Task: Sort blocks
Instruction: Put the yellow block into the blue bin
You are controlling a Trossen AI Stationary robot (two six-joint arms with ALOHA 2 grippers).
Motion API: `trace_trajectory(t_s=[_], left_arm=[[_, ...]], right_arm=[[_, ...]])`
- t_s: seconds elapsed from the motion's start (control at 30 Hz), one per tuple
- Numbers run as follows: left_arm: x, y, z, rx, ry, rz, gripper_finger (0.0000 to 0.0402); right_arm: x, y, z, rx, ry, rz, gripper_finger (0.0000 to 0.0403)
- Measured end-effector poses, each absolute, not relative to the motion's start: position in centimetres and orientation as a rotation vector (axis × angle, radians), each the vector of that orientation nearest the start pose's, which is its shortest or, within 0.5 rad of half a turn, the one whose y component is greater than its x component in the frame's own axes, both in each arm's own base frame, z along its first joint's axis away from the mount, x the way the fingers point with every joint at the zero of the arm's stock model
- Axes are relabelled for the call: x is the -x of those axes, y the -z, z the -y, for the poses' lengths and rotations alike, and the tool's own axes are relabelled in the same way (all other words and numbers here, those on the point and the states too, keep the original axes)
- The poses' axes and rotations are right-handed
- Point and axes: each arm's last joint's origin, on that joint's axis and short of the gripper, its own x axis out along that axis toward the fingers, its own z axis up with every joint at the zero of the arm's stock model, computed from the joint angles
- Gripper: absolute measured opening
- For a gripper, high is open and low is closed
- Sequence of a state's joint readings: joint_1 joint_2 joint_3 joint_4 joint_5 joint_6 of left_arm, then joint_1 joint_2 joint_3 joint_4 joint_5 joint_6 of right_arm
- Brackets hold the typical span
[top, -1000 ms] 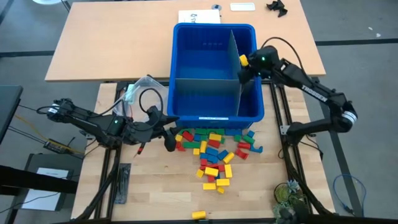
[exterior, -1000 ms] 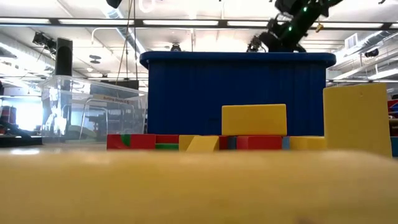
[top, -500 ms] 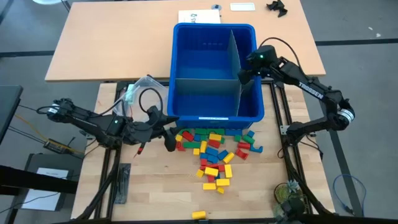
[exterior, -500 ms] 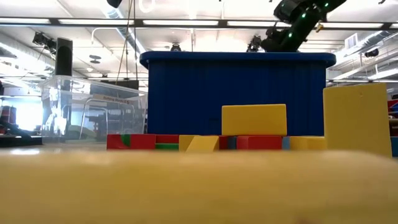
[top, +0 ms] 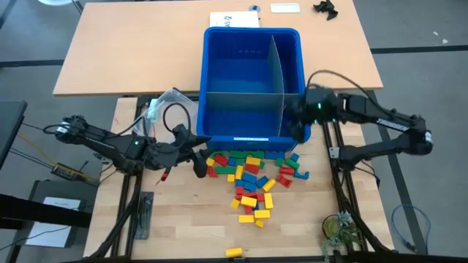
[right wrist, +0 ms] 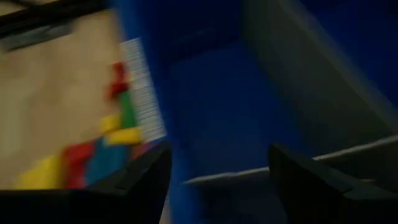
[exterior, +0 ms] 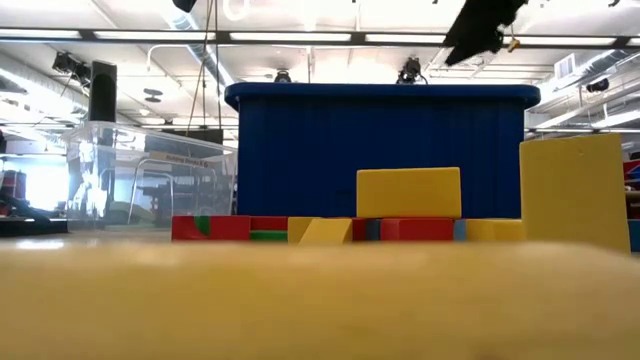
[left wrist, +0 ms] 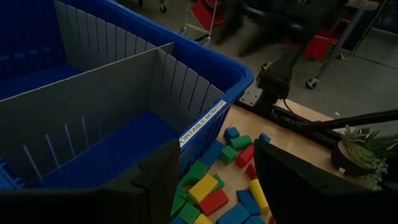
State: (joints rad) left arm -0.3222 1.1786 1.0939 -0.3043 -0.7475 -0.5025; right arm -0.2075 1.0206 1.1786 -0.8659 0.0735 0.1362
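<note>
The blocks (top: 252, 179) lie in a loose heap on the lower wooden tabletop (top: 190, 226), just in front of the long front wall of the large blue bin (top: 252, 82). They are red, yellow, blue and green, many touching one another. The heap tapers toward the front edge of the tabletop, and one yellow block (top: 233, 252) lies alone near that front edge, well apart from the rest.

The blue bin stands at the rear edge of this tabletop, split by grey dividers (top: 274, 69) into compartments. No blocks can be made out inside it from above. A small clear tub (top: 167, 104) sits beside the bin's left front corner.

The left gripper (top: 196, 165) hangs high above the left end of the heap, close by the bin's left front corner. In the left wrist view its fingers (left wrist: 165, 180) stand apart with a clear gap, and nothing sits between them; blocks (left wrist: 214, 193) show beyond them on the wood.

The right gripper (top: 298, 126) is over the bin's right front corner, above the rim. In the right wrist view its fingers (right wrist: 146, 177) are spread wide and hold nothing, with the bin's blue interior (right wrist: 211, 106) showing between them and blocks on the tabletop off to one side.

In the low view the bin (exterior: 380, 150) rises behind a row of blocks (exterior: 408, 192).
</note>
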Motion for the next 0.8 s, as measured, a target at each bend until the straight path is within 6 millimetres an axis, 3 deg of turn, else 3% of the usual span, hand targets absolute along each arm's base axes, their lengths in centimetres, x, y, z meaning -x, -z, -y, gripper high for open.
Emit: trace_trajectory(t_s=[0.17,0.37,0.6,0.8], left_arm=[[-24.4,-35.3,6.1,0.290,-0.491,-0.223,0.0214],[-24.4,-35.3,6.1,0.291,-0.491,-0.222,0.0214],[-24.4,-35.3,6.1,0.291,-0.491,-0.222,0.0214],[-24.4,-35.3,6.1,0.290,-0.491,-0.223,0.0214]], right_arm=[[-19.9,-35.3,-0.9,-0.168,0.119,-0.725,0.0247],[-22.1,-30.9,-5.0,-0.096,-0.009,-0.854,0.0241],[-23.3,-24.8,-6.4,0.016,-0.106,-1.058,0.0246],[-24.9,-21.1,-6.9,0.162,-0.191,-1.079,0.0241]])
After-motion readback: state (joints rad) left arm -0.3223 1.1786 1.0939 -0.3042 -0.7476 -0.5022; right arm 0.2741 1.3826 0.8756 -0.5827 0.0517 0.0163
